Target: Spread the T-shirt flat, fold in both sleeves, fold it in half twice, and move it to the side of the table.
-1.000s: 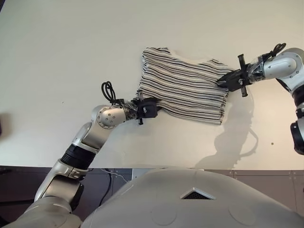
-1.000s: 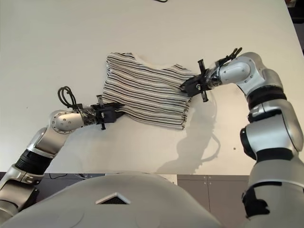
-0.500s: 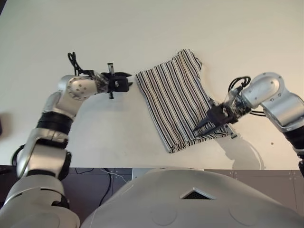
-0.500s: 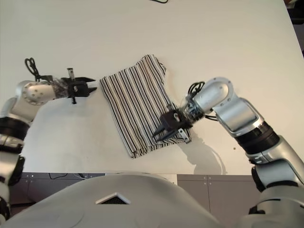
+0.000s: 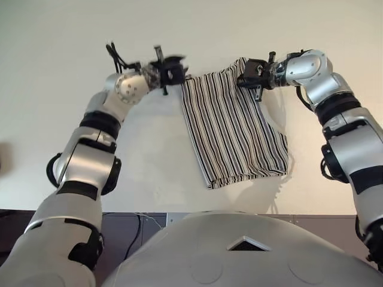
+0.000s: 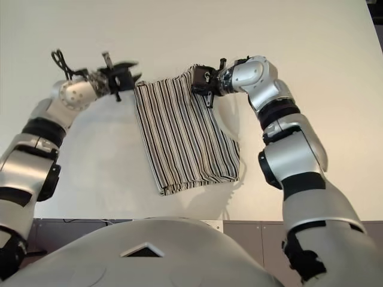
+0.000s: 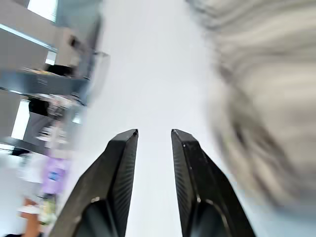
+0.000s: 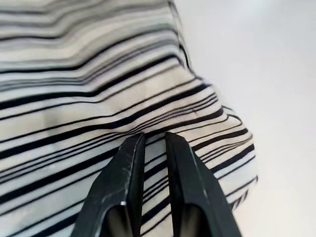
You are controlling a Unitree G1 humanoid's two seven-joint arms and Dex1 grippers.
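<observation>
The T-shirt [image 5: 233,128] lies in the middle of the table [image 5: 72,48] as a long striped panel with no sleeves showing, apparently halved once. A second halving and the move aside look left to do. The left gripper [image 5: 179,67] sits just beside its far left corner, fingers apart and holding nothing. The right gripper [image 5: 244,75] has its fingers nearly together, hovering over the far right corner.

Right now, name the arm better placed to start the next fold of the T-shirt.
Right. The right gripper hovers over the T-shirt at its far corner; the left gripper hangs open over bare table beside the edge.
</observation>
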